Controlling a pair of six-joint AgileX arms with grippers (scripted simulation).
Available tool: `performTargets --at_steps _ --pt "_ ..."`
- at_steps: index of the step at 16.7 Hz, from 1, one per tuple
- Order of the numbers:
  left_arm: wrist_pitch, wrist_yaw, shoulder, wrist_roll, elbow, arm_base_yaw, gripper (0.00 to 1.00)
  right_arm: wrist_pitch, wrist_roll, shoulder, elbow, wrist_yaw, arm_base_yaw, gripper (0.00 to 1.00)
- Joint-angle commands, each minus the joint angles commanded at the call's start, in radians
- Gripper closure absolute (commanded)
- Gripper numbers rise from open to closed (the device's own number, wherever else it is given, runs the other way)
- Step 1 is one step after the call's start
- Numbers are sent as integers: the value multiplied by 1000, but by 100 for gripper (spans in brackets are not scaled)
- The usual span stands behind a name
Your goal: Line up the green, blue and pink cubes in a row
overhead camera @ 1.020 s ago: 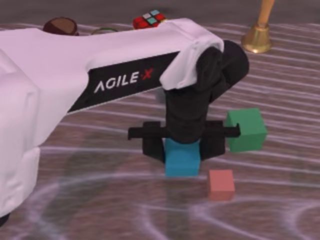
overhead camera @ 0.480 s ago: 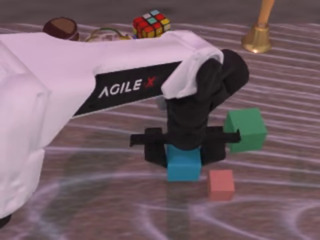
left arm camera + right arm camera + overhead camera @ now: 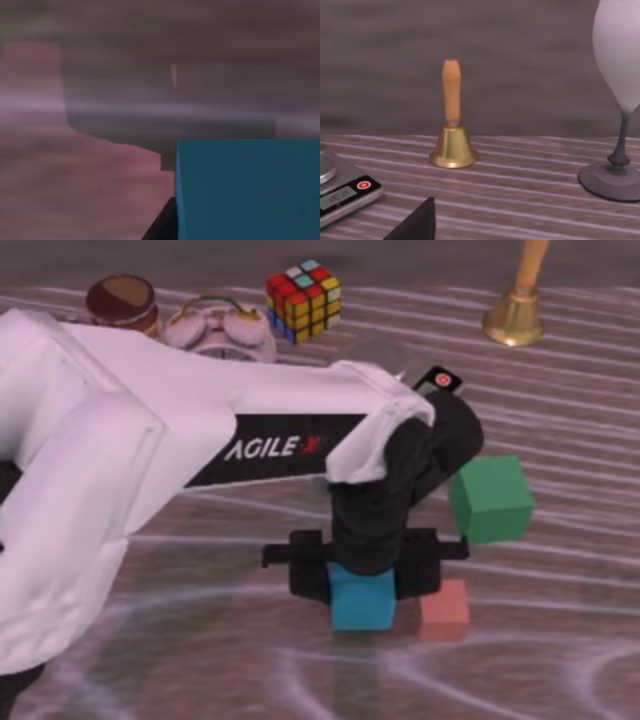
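My left gripper (image 3: 362, 575) reaches down from above and is shut on the bright blue cube (image 3: 361, 603), one black finger on each side of it. The salmon-pink cube (image 3: 444, 610) sits just to the right of the blue one, with a narrow gap between them. The dark green cube (image 3: 491, 500) rests farther back and to the right, beside my left wrist. In the left wrist view the blue cube (image 3: 247, 190) fills the near corner, with a dark fingertip (image 3: 162, 225) against its side. My right arm is outside the top view; its wrist view shows only one dark fingertip (image 3: 420, 222).
Along the back stand a multicoloured puzzle cube (image 3: 303, 300), a brass bell (image 3: 515, 315), a brown round object (image 3: 122, 298) and a pale rounded object (image 3: 220, 328). A scale with a red button (image 3: 437, 380) peeks from behind my left arm. The right wrist view shows the bell (image 3: 452, 145), the scale (image 3: 345, 192) and a white goblet (image 3: 620, 100).
My left gripper has carried the blue cube toward the table's front, ending close to the pink cube. The arm dropped lower in view, uncovering the puzzle cube and the objects behind it.
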Motion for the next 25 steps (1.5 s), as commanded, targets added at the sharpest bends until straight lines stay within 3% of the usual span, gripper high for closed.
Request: performTargets --at_steps 2,15,25 --pt "0 0 0 0 0 0 100 0 0 0 0 0 0 0" --pt "0 0 0 0 0 0 2 0 0 0 0 0 0 0" --pt "-4 0 -1 0 3 0 0 0 0 0 0 0 0 0"
